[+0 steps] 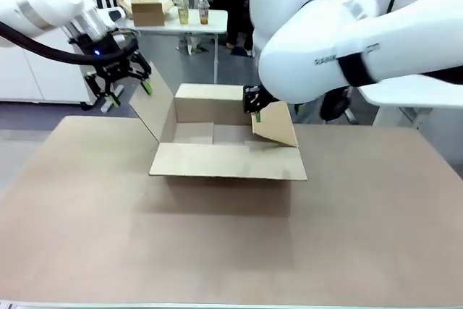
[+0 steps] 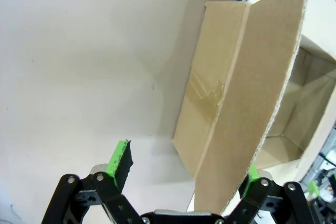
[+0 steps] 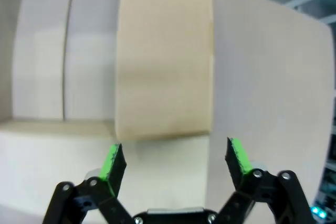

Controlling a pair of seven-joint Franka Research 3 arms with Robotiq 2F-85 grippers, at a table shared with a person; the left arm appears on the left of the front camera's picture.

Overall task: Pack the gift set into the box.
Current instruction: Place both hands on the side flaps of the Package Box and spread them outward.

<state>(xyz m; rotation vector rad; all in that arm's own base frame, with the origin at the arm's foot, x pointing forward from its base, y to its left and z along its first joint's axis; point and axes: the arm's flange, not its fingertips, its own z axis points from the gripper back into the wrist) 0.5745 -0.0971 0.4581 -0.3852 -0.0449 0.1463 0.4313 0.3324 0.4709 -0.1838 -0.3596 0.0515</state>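
Toward the middle of the table's (image 1: 108,236) far edge: the large plain brown corrugated cardboard box (image 1: 210,103), top open, bare cardboard floor inside. Near flap (image 1: 228,163) folded out flat toward the robot's edge, far flap folded outward, left flap (image 1: 153,110) leaning outward, right flap (image 1: 275,127) tilted in over the opening.

Just beside the left flap, the black left gripper (image 1: 130,90) with green pads, spread wide, holding nothing. In its wrist view, that flap's edge runs between the fingers (image 2: 119,162), close to one pad, probably lined up to catch the flap and keep it out.

At the right flap, the black right gripper (image 3: 174,153), likewise wide apart and empty, the flap's end just beyond the fingertips, likely there to press it back.

Judged purpose: clearing the mouth for the gift set.
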